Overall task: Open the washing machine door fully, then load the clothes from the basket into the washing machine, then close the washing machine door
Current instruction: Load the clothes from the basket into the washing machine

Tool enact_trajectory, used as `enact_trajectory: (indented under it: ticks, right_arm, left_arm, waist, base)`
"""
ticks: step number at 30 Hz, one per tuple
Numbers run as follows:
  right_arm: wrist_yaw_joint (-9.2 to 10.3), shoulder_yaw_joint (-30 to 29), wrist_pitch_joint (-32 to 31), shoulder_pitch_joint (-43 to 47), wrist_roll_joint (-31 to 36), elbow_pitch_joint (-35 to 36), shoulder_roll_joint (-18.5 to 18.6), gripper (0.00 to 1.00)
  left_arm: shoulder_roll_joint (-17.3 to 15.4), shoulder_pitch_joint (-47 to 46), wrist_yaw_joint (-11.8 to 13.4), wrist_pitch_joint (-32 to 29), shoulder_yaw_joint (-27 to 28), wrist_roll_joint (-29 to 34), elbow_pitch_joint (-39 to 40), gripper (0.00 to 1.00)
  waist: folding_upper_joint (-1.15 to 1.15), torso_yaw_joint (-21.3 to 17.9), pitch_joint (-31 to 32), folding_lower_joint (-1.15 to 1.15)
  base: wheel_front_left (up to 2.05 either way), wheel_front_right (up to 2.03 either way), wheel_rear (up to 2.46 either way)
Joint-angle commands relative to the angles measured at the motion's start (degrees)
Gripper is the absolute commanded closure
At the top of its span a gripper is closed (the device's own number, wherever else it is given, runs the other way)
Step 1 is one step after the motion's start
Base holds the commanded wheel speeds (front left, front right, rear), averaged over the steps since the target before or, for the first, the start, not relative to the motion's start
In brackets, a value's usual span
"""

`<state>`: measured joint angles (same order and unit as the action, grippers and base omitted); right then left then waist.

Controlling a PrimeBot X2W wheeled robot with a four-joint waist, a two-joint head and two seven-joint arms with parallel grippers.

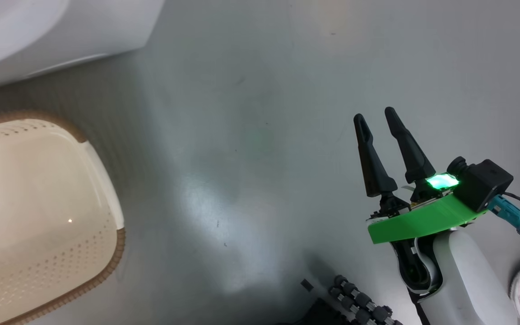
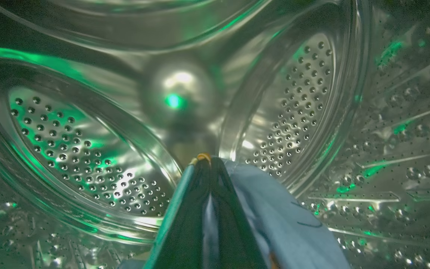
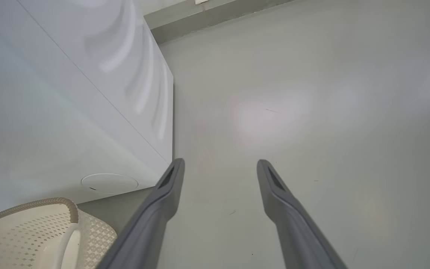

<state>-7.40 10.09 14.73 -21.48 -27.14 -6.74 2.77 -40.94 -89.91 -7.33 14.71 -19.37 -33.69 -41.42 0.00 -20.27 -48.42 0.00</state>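
Half the basket [image 1: 119, 253] out of frame

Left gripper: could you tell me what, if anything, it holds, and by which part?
The left gripper is shut on the clothes; which part of them cannot be told.

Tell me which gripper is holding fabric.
The left gripper, shut on the blue clothes inside the steel drum; the right gripper is open and empty above the floor.

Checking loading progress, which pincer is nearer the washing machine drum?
Left. The left pincer is inside the drum, shut on the clothes; the right pincer hangs open over the floor outside.
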Motion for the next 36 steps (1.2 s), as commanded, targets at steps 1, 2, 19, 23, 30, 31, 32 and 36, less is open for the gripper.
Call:
enact_trajectory:
  ticks: [1,2,19,23,30,31,32,36]
  right_arm:
    - [-0.09,1.2,0.3,0.8,-0.4,1.2,0.1,0.00]
    - [-0.09,1.4,0.3,0.7,-0.5,1.1,0.1,0.00]
    - [-0.09,2.1,0.3,0.2,0.1,0.7,0.1,0.00]
    - [-0.09,2.3,0.3,0.1,0.2,0.5,0.1,0.00]
    - [-0.09,1.9,0.3,-0.2,0.4,0.2,0.1,0.00]
    - [-0.09,1.8,0.3,-0.3,0.5,0.1,0.1,0.00]
    - [-0.09,1.6,0.3,-0.3,0.7,0.1,0.1,0.00]
    - [-0.09,1.0,0.3,-0.4,1.3,-0.1,0.1,0.00]
  left_arm:
    - [-3.7,-2.5,-0.2,0.3,0.1,0.0,1.0,1.00]
    - [-3.9,-3.5,-0.2,0.3,-0.1,-0.1,1.0,1.00]
    - [-3.1,-3.9,-0.2,0.3,-6.4,-0.7,-8.0,1.00]
    - [-2.7,-4.0,-0.2,0.3,-8.0,-1.1,-10.1,0.00]
    - [-2.5,-4.0,-0.2,0.3,-9.7,-1.9,-10.6,0.00]
    - [-2.4,-3.7,-0.2,0.3,-9.8,-2.0,-10.5,0.00]
    - [-2.3,-3.4,-0.2,0.3,-9.9,-2.2,-10.4,0.00]
    - [-1.8,-1.7,-0.2,0.3,-10.2,-3.6,-10.7,0.00]
  waist:
    - [0.00,-1.0,-1.1,0.00]
    - [0.00,-1.0,-1.1,0.00]
    - [0.00,0.0,-1.1,0.00]
    - [0.00,0.2,-0.8,0.00]
    - [0.00,0.5,-0.1,0.00]
    - [0.00,0.7,0.2,0.00]
    - [0.00,0.9,0.5,0.00]
    - [0.00,1.7,1.8,0.00]
  base:
    - [0.00,0.00,0.00]
    - [0.00,0.00,0.00]
    - [0.00,0.00,0.00]
    - [0.00,0.00,0.00]
    - [0.00,0.00,0.00]
    - [0.00,0.00,0.00]
    - [0.00,0.00,0.00]
    - [0.00,0.00,0.00]
